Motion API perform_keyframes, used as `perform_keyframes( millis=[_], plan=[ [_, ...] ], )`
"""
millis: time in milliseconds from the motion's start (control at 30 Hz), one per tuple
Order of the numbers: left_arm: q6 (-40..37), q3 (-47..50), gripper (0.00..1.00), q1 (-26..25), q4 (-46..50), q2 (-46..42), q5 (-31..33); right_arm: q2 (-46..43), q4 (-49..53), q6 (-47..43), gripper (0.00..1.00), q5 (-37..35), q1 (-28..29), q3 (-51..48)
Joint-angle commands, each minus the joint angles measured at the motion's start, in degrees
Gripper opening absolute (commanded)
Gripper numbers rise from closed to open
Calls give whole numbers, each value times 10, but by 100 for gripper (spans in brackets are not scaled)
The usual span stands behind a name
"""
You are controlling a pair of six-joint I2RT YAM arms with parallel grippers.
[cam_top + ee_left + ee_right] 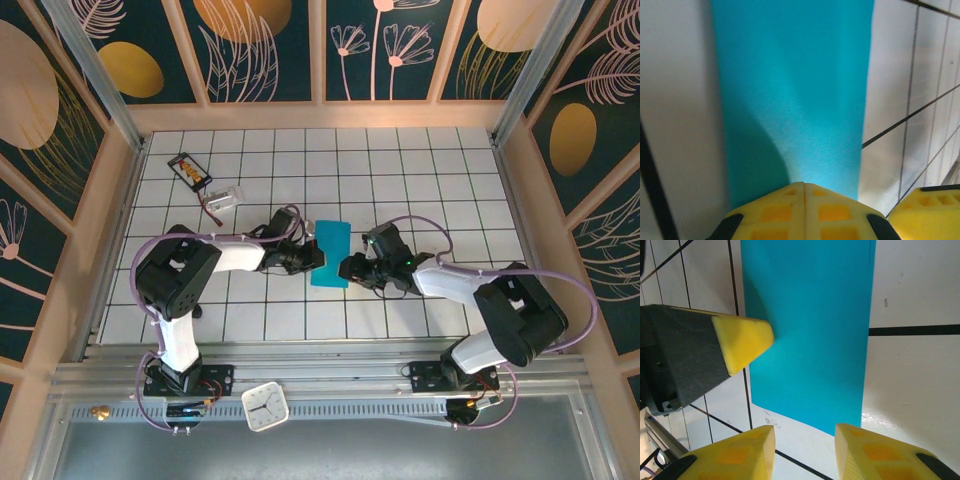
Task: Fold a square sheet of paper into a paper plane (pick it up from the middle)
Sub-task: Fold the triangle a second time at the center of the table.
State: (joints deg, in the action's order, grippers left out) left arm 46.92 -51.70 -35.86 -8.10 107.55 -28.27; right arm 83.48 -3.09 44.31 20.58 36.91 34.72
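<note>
Tiled table (400,160), teal paper (332,248) touching closed left gripper (804,186), right gripper (804,436) beside

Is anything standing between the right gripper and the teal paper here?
Nothing visible does. The right gripper, jaws open, sits right at the near edge of the teal paper. The left gripper, shut, rests on the paper's side edge, off that path.

White tiled floor (400,160), dark floral walls (260,40)
</note>
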Motion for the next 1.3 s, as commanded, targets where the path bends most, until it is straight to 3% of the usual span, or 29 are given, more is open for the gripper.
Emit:
perform_keyframes(
  millis=[0,400,767,1267],
  plan=[
    [-15,17,0,1,12,16,12,12,-18,19,37,-26,10,-7],
    [-18,38,0,1,5,26,10,32,1,4,37,-43,11,-5],
    [-21,36,0,1,10,26,9,52,-25,10,36,-17,16,-9],
    [-27,31,0,1,16,27,7,36,-40,19,29,-18,16,-14]
  ],
)
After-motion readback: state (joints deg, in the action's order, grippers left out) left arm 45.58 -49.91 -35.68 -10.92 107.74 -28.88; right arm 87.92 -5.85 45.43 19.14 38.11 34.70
